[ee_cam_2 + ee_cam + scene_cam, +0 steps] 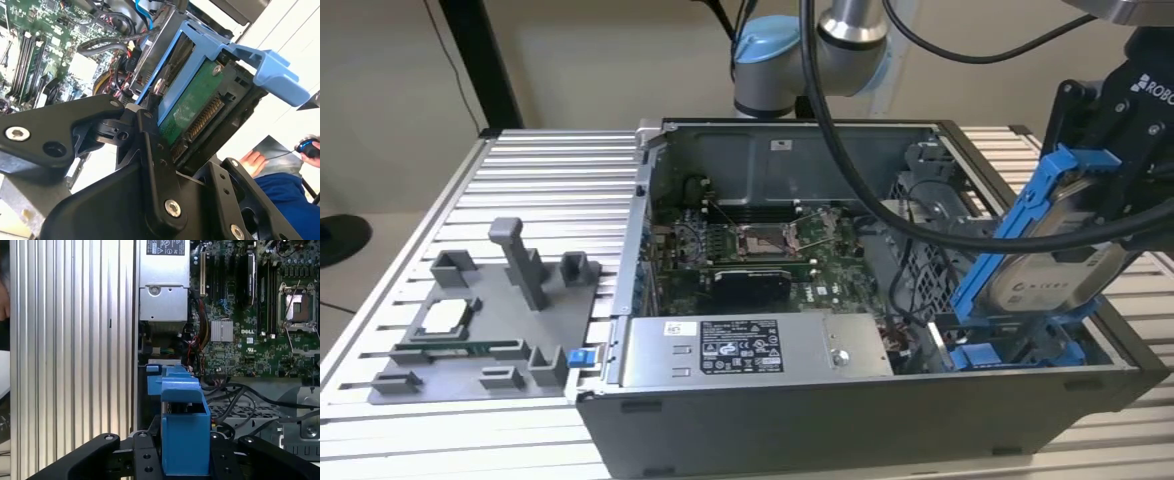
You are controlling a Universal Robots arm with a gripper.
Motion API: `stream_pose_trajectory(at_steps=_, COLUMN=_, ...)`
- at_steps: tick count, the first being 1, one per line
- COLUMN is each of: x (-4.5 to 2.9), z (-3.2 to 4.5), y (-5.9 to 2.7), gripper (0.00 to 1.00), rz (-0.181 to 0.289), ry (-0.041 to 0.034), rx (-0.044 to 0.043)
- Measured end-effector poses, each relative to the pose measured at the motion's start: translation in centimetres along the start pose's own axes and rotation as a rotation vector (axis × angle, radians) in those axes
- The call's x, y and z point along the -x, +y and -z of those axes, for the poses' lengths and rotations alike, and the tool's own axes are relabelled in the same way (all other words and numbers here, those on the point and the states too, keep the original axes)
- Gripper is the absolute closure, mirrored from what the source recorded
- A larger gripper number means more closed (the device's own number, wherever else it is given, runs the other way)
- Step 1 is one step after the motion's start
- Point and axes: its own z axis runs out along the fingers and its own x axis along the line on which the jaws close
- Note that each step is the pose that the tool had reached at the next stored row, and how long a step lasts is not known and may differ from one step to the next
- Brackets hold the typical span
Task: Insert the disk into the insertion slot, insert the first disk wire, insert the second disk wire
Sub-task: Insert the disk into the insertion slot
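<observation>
My gripper (1101,185) is shut on the disk (1051,265), a silver drive in a bright blue carrier frame. The disk hangs tilted, on edge, over the near corner of the open computer case at the exterior view's right. Its lower end reaches down to the insertion slot (1014,352), a bay with blue plastic rails. In the second wrist view the disk (192,107) shows its green circuit side and connector between my black fingers (150,140). In the first wrist view the blue carrier (182,435) sits in the gripper (182,462), with the slot's blue rails (156,382) beyond it.
A grey labelled power-supply box (740,350) lies beside the slot, and the motherboard (754,250) is behind it. Black cables (921,220) run from the arm across the case. A grey fixture (480,320) stands at the exterior view's left. A person's hand (252,161) shows nearby.
</observation>
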Motion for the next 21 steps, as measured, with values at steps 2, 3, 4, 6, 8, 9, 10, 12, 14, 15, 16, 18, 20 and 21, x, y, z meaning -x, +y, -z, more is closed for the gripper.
stream_pose_trajectory(at_steps=2, x=0.02, z=-0.14, y=-0.03, gripper=1.0, rz=0.0, ry=-0.0007, rx=0.0)
stream_pose_trajectory(at_steps=3, x=0.02, z=-0.26, y=-0.04, gripper=1.0, rz=0.0, ry=-0.0026, rx=0.0)
stream_pose_trajectory(at_steps=4, x=0.02, z=-0.4, y=-0.06, gripper=1.0, rz=0.0, ry=-0.0049, rx=0.0001)
stream_pose_trajectory(at_steps=6, x=0.02, z=-0.68, y=-0.09, gripper=1.0, rz=0.001, ry=-0.0101, rx=0.0002)
stream_pose_trajectory(at_steps=8, x=0.02, z=-0.94, y=-0.12, gripper=1.0, rz=0.001, ry=-0.0141, rx=0.0002)
stream_pose_trajectory(at_steps=9, x=0.02, z=-1.07, y=-0.13, gripper=1.0, rz=0.001, ry=-0.0159, rx=0.0003)
stream_pose_trajectory(at_steps=10, x=0.02, z=-1.19, y=-0.14, gripper=1.0, rz=0.001, ry=-0.018, rx=0.0003)
stream_pose_trajectory(at_steps=12, x=0.02, z=-1.4, y=-0.16, gripper=1.0, rz=0.001, ry=-0.0218, rx=0.0004)
stream_pose_trajectory(at_steps=14, x=0.01, z=-1.59, y=-0.18, gripper=1.0, rz=0.002, ry=-0.0255, rx=0.0005)
stream_pose_trajectory(at_steps=15, x=0.0, z=-1.68, y=-0.19, gripper=1.0, rz=0.002, ry=-0.0271, rx=0.0005)
stream_pose_trajectory(at_steps=16, x=-0.01, z=-1.79, y=-0.2, gripper=1.0, rz=0.002, ry=-0.0291, rx=0.0005)
stream_pose_trajectory(at_steps=18, x=-0.06, z=-1.92, y=-0.21, gripper=1.0, rz=0.002, ry=-0.0315, rx=0.0004)
stream_pose_trajectory(at_steps=20, x=-0.1, z=-2.02, y=-0.23, gripper=1.0, rz=0.002, ry=-0.0322, rx=-0.0007)
stream_pose_trajectory(at_steps=21, x=-0.14, z=-2.06, y=-0.24, gripper=1.0, rz=0.002, ry=-0.0324, rx=-0.0012)
